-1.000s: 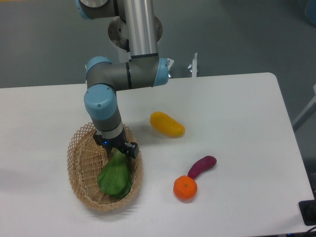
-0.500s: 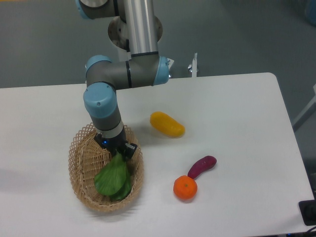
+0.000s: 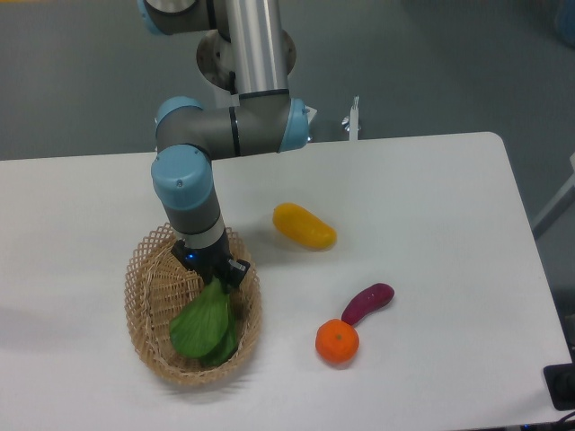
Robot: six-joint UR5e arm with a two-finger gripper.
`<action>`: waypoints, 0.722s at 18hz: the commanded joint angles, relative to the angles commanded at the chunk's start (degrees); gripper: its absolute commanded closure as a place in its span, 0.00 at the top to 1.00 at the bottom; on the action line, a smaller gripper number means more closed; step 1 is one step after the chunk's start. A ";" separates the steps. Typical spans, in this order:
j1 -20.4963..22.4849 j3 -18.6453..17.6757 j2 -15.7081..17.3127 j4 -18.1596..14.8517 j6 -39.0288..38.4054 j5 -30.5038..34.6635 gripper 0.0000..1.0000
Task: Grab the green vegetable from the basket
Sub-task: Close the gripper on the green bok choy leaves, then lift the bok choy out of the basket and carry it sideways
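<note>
One green vegetable (image 3: 203, 325) is lying in the basket (image 3: 148, 346), and your gripper (image 3: 216, 278) is clenching its whitish stalk end. You are handling something light and floppy, so the firmer stalk is likely the safest hold. Its long axis is running steeply, leaves drooping toward the camera.

A smooth white rectangular table with rounded corners (image 3: 431, 206) fills most of the view under even, soft light. Behind it lies a dull grey-green floor (image 3: 422, 63). A small white upright clip-like fitting (image 3: 352, 120) stands at the table's far edge. A dark object (image 3: 562, 386) shows at the lower right corner.
</note>
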 joint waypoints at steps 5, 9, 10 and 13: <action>0.62 0.79 1.23 -0.35 0.97 -0.44 0.37; 0.70 0.62 1.15 -0.44 0.97 -0.62 0.32; 0.79 0.62 1.23 -0.44 0.97 -0.62 0.32; 0.88 0.70 1.23 -0.44 0.97 -0.70 0.31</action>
